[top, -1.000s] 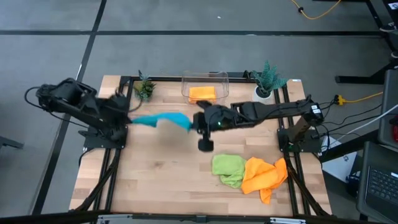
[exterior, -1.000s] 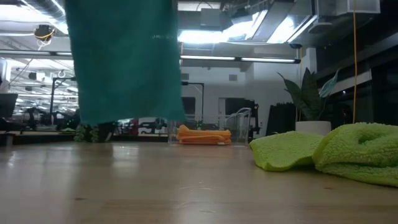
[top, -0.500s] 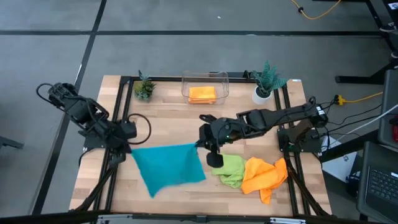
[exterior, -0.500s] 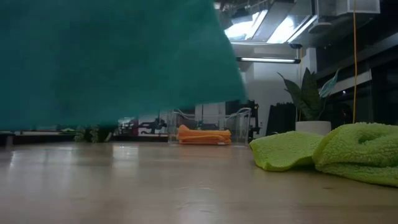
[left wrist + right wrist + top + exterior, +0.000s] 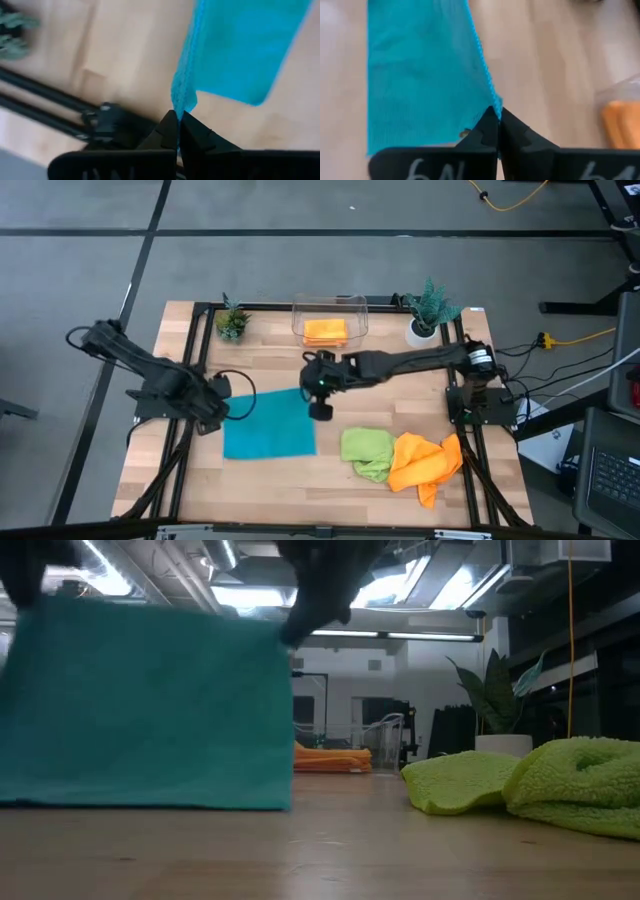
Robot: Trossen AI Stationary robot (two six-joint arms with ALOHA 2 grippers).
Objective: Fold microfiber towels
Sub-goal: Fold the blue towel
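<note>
Gripping the teal towel (image 5: 268,425) by two corners, left end effector (image 5: 222,408) and right end effector (image 5: 318,385) clamp tight; uneven lowering onto the surface (image 5: 280,480) could wrinkle it.

I am counting four towels on the counter (image 5: 270,480): one teal towel (image 5: 268,425), one lime green towel (image 5: 367,452), and two orange towels, one (image 5: 424,463) beside the green and one (image 5: 325,330) lying in the single clear bin (image 5: 330,305). Two potted plants, one (image 5: 232,320) and another (image 5: 429,308), are flanking that bin.
</note>
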